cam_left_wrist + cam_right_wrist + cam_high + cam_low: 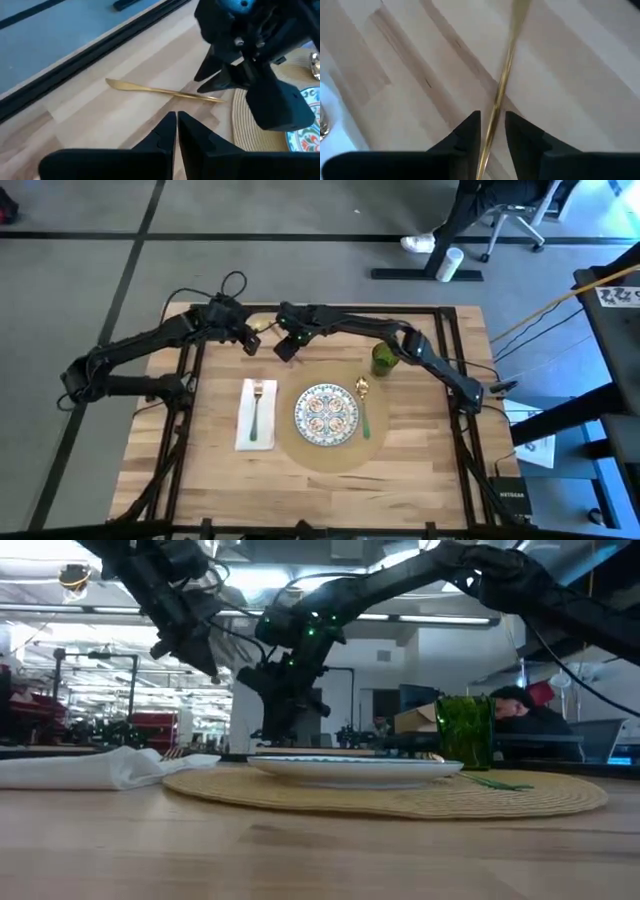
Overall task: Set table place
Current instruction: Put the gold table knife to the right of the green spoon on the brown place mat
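- Left gripper (176, 131) hovers over the table (210, 470) near its far edge, fingers pressed together, empty; the gold knife (165, 91) lies on the wood just beyond its tips.
- Right gripper (492, 131) sits at the knife's other end, fingers slightly spread, the handle running between them.
- The tan placemat (285, 442) lies mid-table, right of the napkin (247, 425), carrying the patterned plate (326, 414).

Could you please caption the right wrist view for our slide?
Right gripper straddles a slim gold knife on the pale wooden table.
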Tool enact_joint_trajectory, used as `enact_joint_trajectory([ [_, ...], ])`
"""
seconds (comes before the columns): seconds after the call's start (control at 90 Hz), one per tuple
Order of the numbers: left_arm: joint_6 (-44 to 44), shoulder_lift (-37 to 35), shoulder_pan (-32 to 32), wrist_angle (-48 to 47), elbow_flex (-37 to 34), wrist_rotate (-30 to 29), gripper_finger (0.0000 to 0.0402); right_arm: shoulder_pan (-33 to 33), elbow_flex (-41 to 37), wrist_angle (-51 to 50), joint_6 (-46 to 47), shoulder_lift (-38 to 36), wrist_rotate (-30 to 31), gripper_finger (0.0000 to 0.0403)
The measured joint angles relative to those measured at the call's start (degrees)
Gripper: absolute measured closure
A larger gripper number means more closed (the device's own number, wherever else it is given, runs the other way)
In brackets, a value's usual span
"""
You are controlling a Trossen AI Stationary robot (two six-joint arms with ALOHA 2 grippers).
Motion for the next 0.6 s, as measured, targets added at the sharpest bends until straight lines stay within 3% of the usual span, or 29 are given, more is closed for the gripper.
enact_joint_trajectory([
  [0.3,2.5,-3.5,-3.5,3.0,0.0,-2.6,0.0402,2.1,0.0,1.0,0.5,0.1,-2.2,0.0327],
  [0.411,3.4,-8.4,-5.1,5.2,0.0,-3.6,0.0402,2.0,0.0,1.2,2.3,0.1,-5.9,0.0327],
  [0.6,6.8,-20.3,-6.0,9.8,0.1,-3.6,0.0402,1.9,0.0,1.6,3.1,0.6,-4.4,0.0327],
])
